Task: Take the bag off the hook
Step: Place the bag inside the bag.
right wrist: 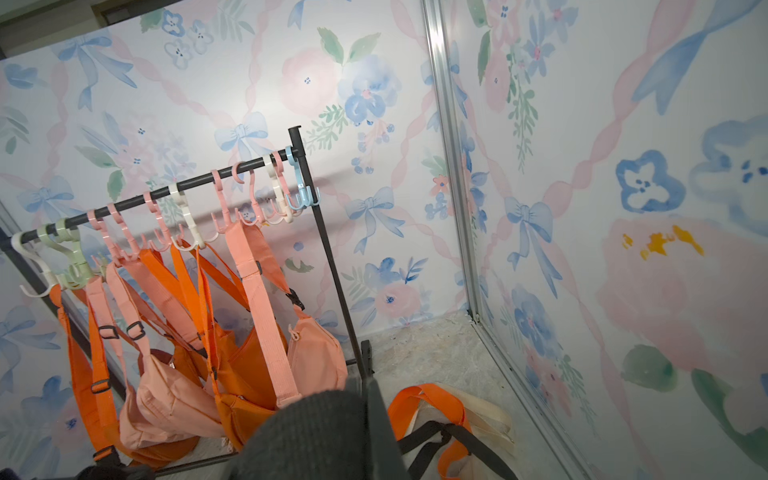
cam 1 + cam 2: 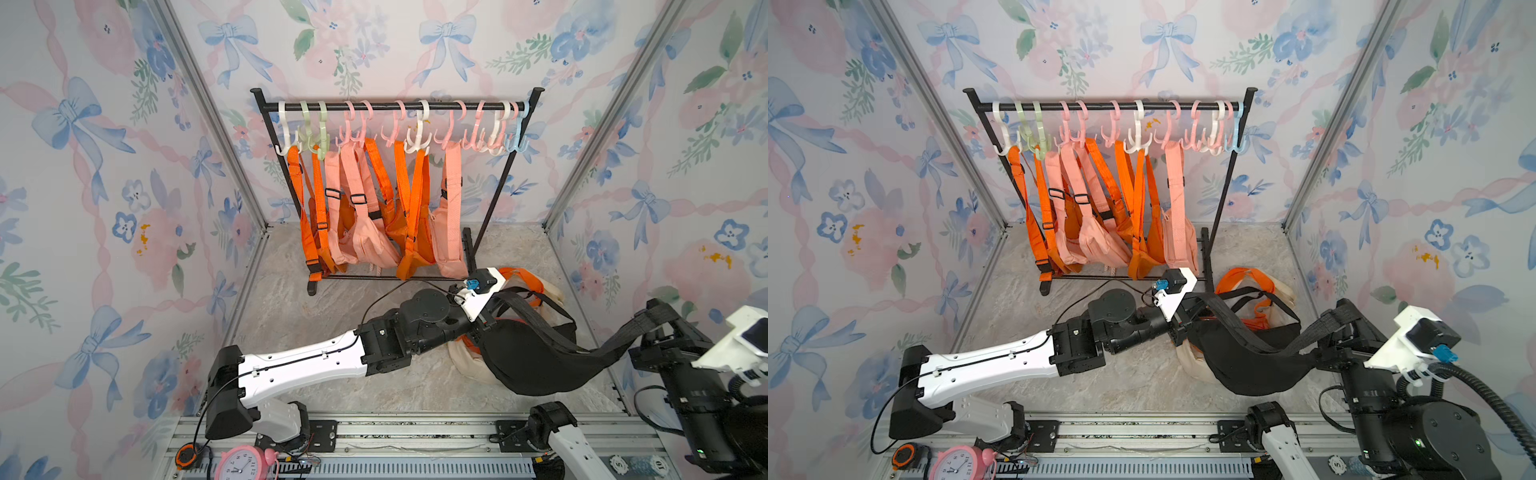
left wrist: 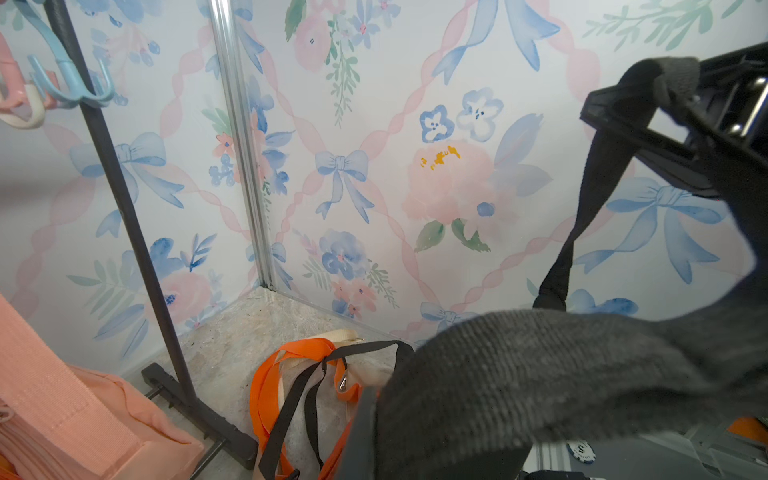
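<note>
Walls (image 2: 104, 208): floral paper on three sides. Floor (image 2: 316, 316): marbled grey.

Rack (image 2: 498, 195): black, stands at the back and carries a row of plastic hooks (image 2: 419, 141) on its rail.

Left arm (image 2: 303, 365): reaches across the floor toward the right. Right arm (image 2: 706, 399): sits at the right edge.

Black bag (image 2: 536, 361): off the rack, on no hook. It is slung between the two grippers at the right front, well apart from the rail. It sags over a pile (image 2: 548, 291) of cream and orange bags on the floor; contact with the pile cannot be told.

Hung bags (image 2: 370, 237): orange and pink, crowded on the left and middle hooks. The blue hook (image 2: 517, 143) at the rail's right end is bare.

Strap (image 2: 615, 345): black, runs taut from the bag up to the right gripper.

Left gripper (image 2: 484, 324): clenched on the black bag's near end. Right gripper (image 2: 660, 328): clenched on the strap, which loops over it in the left wrist view.

Clock (image 2: 243, 463): pink, at the front edge beside the left arm's base.
</note>
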### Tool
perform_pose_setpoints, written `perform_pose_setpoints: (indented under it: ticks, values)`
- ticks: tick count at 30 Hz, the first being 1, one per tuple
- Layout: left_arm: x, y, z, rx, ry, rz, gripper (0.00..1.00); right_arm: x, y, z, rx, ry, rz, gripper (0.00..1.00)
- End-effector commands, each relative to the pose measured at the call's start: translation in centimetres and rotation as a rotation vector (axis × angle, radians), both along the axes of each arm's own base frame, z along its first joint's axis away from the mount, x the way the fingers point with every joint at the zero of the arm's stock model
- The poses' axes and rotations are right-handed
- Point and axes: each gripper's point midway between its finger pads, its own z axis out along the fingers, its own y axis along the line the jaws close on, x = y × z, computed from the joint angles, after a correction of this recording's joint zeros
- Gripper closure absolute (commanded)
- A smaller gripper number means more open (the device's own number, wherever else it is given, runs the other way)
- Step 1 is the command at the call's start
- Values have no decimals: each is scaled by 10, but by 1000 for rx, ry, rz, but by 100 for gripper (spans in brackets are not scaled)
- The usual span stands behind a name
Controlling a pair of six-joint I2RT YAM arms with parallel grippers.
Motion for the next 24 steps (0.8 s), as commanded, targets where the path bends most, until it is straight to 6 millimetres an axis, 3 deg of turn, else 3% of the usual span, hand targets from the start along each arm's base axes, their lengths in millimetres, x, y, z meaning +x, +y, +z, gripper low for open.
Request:
perform_pose_setpoints:
  ticks: [1, 4, 8, 11, 16, 21, 24]
  values:
    - [5, -1, 2, -82, 30, 30, 100, 16, -8, -19, -3, 34, -71, 100]
    - [8, -9, -5, -68, 37, 35, 100, 29, -10, -29, -15, 59, -101, 100]
    - [2, -14, 13, -88, 1, -7, 100, 31, -8, -14, -16, 22, -91, 100]
    - [-8, -15, 33, -100, -53, -40, 100, 20, -11, 4, -23, -20, -93, 100]
    - [-32, -14, 46, -56, -172, -77, 100, -9, -16, 24, -26, -58, -86, 100]
    - [-54, -13, 57, -54, -183, -136, 100, -36, -22, 32, -16, -91, -84, 100]
    - [-63, -11, 60, -55, -182, -150, 100, -39, -23, 30, -20, -79, -78, 100]
